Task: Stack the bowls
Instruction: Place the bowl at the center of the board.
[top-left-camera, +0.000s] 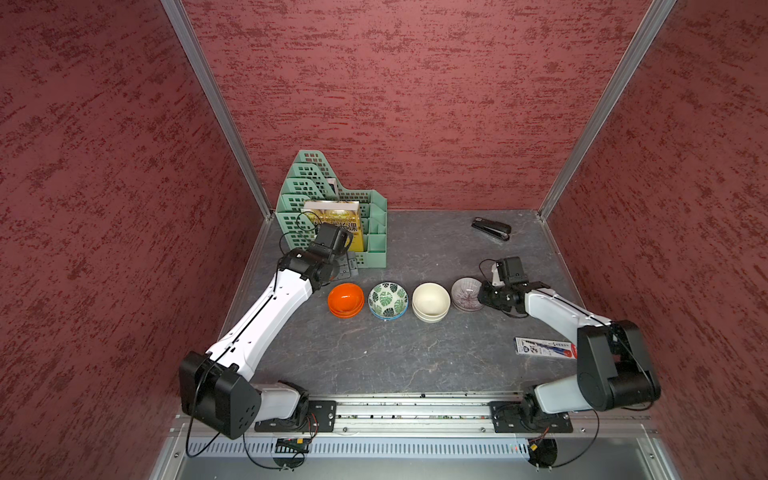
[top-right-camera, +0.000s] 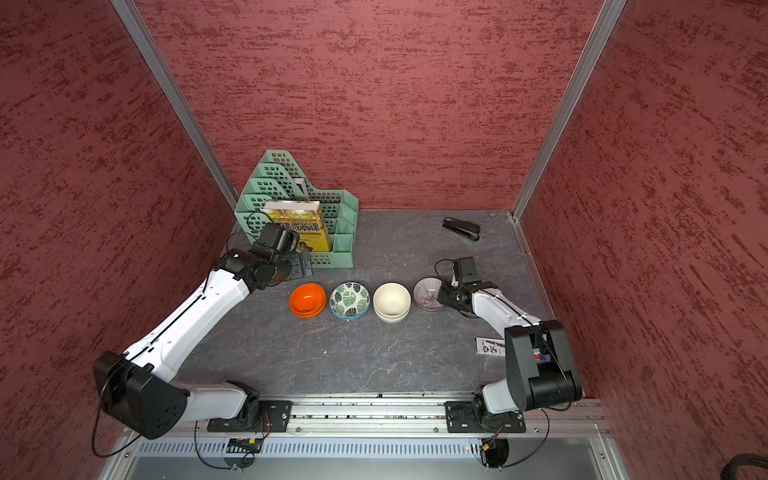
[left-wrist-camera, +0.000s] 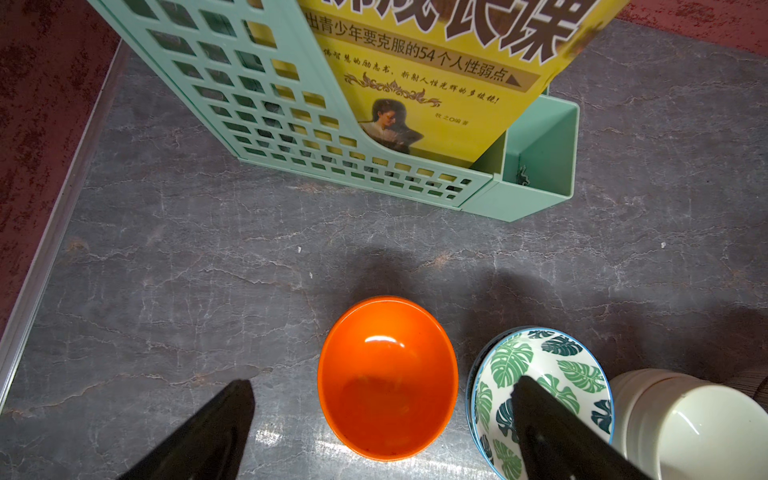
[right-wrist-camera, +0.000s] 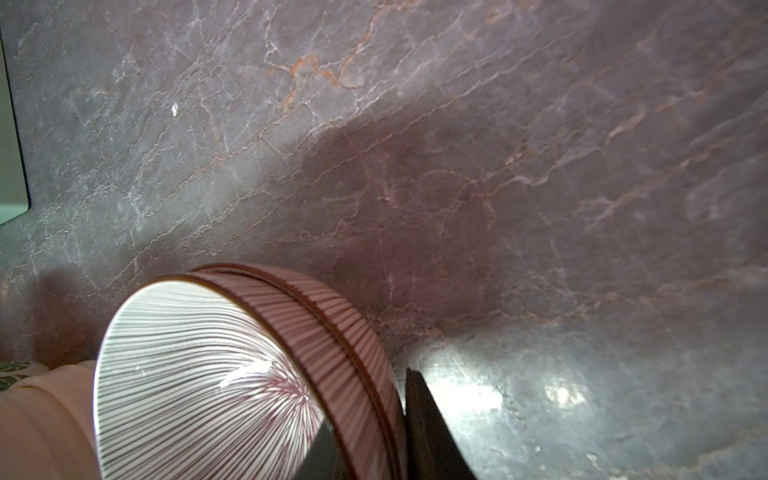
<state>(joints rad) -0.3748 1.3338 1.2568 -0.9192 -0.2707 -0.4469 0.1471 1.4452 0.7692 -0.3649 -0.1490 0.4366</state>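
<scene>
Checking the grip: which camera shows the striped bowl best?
Right wrist: the striped bowl is large and sharp, its wall between the fingers of the right gripper, a second rim beneath. In both top views the bowl is small, one edge hidden by the gripper. Left wrist does not show it.

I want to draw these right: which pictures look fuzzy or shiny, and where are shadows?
Right wrist view: sharp, white glare inside the striped bowl and on the table, a dark shadow nearby. Left wrist view: sharp, a shiny spot in the orange bowl. Both top views: sharp, evenly lit.
</scene>
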